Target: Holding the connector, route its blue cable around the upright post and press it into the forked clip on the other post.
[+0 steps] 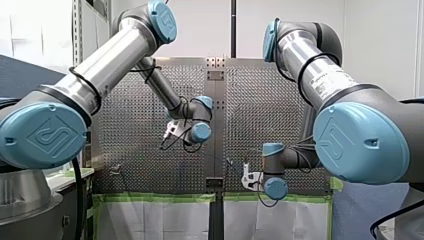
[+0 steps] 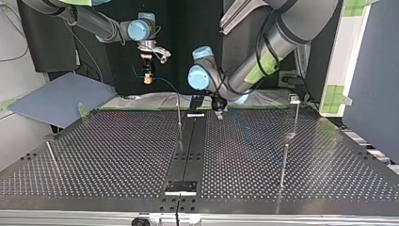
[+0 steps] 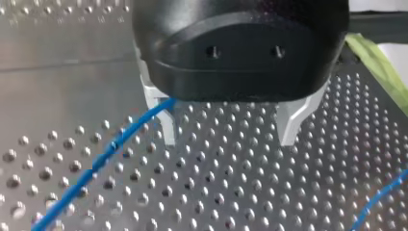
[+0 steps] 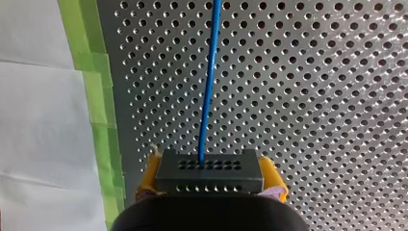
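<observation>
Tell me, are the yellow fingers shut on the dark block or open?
Shut: my right gripper's yellow-padded fingers press both sides of the dark perforated connector block, its blue cable leading out.

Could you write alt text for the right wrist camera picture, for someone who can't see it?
My right gripper, with yellow pads, clamps a dark block-shaped connector from both sides. A blue cable runs from the connector straight ahead over the perforated table, whose edge beside it carries green tape.
</observation>
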Tool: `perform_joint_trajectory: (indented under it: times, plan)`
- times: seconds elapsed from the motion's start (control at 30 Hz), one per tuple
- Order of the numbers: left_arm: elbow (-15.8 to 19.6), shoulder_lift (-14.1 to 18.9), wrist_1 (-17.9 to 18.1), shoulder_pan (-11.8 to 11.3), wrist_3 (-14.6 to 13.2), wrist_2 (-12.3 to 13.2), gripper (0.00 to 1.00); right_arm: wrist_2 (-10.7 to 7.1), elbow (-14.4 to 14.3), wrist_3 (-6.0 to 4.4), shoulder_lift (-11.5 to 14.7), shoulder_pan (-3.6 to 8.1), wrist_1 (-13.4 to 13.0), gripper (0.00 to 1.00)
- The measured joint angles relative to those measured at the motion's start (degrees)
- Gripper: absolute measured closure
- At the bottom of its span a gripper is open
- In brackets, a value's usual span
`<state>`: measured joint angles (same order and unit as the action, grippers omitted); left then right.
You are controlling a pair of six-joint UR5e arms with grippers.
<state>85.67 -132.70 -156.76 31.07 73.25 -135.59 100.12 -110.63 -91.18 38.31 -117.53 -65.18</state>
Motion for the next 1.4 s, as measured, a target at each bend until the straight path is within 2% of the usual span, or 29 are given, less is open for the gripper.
perform_joint_trajectory:
  times: [0.27,0.4,0.73,0.9,1.07,1.4]
  plan:
    - [0.00,-2.87,1.52,1.93,0.71,0.41,0.00,-0.30,0.63,0.20,-0.01,0.09,0.52,1.00]
    - [0.00,-5.10,3.60,2.70,2.36,1.12,0.00,-0.90,0.88,0.56,-0.01,0.12,0.82,1.00]
    - [0.00,-8.61,5.86,3.65,5.85,3.52,0.00,-5.23,1.20,1.66,-0.02,0.12,1.06,1.00]
    - [0.00,-10.68,8.02,3.85,7.86,5.57,0.00,-7.62,1.23,2.18,-0.02,-0.08,0.79,1.00]
    - [0.00,-11.18,9.64,3.97,10.39,6.65,0.00,-9.82,1.30,2.34,-0.03,0.05,0.39,1.00]
    - [0.00,-11.24,12.00,4.19,14.71,7.99,0.00,-10.53,1.33,2.33,-0.03,0.32,-0.02,1.00]
